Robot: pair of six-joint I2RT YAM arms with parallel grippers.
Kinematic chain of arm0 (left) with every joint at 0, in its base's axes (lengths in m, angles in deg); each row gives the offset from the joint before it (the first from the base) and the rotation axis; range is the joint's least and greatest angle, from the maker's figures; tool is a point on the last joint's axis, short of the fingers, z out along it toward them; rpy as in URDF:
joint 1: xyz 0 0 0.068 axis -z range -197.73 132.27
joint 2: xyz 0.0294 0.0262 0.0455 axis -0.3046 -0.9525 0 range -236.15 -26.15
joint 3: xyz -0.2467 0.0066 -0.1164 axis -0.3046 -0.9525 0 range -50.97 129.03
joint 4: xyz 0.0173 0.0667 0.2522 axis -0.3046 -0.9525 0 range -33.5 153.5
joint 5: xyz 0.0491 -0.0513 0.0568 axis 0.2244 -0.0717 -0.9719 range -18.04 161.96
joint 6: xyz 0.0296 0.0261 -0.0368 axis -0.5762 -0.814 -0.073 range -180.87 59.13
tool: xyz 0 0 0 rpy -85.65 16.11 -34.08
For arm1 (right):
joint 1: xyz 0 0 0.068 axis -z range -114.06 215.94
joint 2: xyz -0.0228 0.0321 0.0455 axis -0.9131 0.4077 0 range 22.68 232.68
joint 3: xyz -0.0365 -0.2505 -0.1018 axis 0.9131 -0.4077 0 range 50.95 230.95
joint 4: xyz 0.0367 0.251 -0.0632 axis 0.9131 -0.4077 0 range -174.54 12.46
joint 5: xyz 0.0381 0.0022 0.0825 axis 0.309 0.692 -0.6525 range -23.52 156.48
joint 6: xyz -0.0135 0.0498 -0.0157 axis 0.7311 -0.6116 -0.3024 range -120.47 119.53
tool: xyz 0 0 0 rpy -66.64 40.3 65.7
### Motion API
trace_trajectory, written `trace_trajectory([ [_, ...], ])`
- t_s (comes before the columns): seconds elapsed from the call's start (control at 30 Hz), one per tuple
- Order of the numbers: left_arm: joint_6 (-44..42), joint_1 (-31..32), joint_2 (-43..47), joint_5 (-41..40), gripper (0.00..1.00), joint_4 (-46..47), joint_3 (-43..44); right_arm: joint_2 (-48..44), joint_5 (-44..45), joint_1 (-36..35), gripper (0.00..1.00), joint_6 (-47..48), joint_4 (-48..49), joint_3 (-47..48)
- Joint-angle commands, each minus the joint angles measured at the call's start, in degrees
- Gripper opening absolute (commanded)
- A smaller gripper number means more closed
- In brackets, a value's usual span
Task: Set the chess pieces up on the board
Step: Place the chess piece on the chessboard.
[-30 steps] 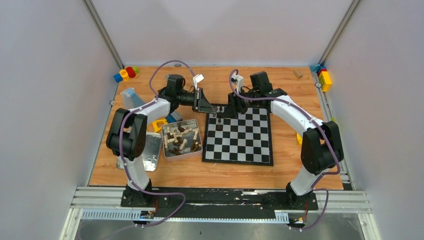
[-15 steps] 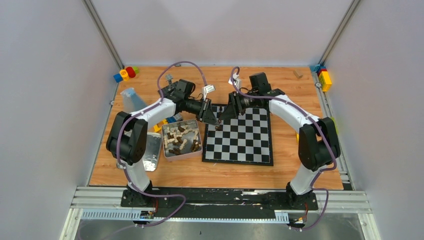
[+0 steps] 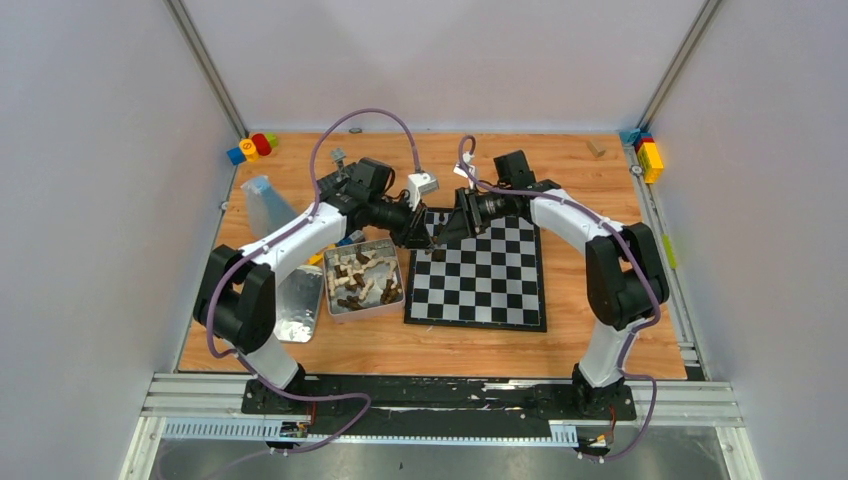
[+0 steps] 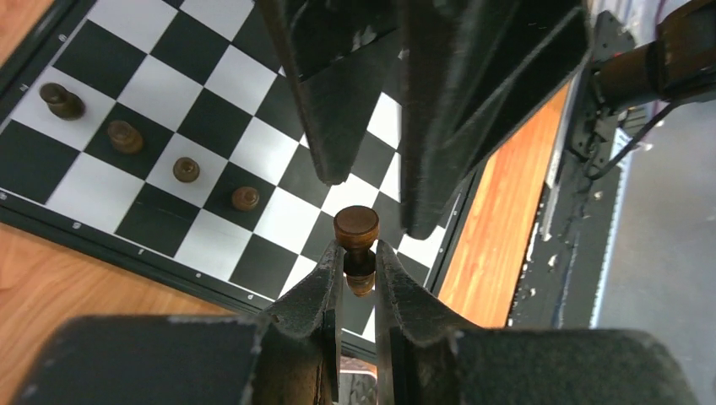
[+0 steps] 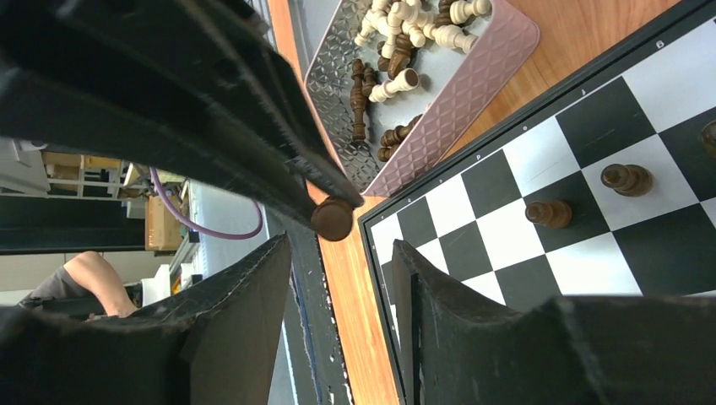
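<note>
Nearest the arm bases, on the wooden table, an open pinkish plastic box holds a loose heap of cream and dark chess pieces lying every way, just left of the chessboard. Farther on, four dark pawns stand upright in a row near one edge of the board. At the board's far left corner the two tools meet. The left tool is pressed together on a dark brown piece, pinching it below the head, clear above the squares. Its long axis looks well tilted, with the flat base toward the right tool, so it could not go down standing as held. The right tool is spread, one finger on each side of that piece without touching it. This reads as a handover or a steadying before placement.
</note>
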Motion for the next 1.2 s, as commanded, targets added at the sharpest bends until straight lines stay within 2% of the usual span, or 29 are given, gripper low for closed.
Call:
trace_trajectory([
  [0.0,-6.32,1.62,3.84,-6.84,0.20,-1.69,-0.25,1.33,-2.42,0.51,0.48,-2.56,2.78,1.80],
  [0.57,-10.21,5.77,3.47,-13.50,0.21,-4.37,1.25,3.35,-3.56,0.44,0.44,-5.39,3.99,2.53],
  [1.17,-11.22,7.65,2.52,-15.63,0.22,-5.15,2.70,5.75,-2.77,-1.19,0.40,-6.10,4.22,2.70],
])
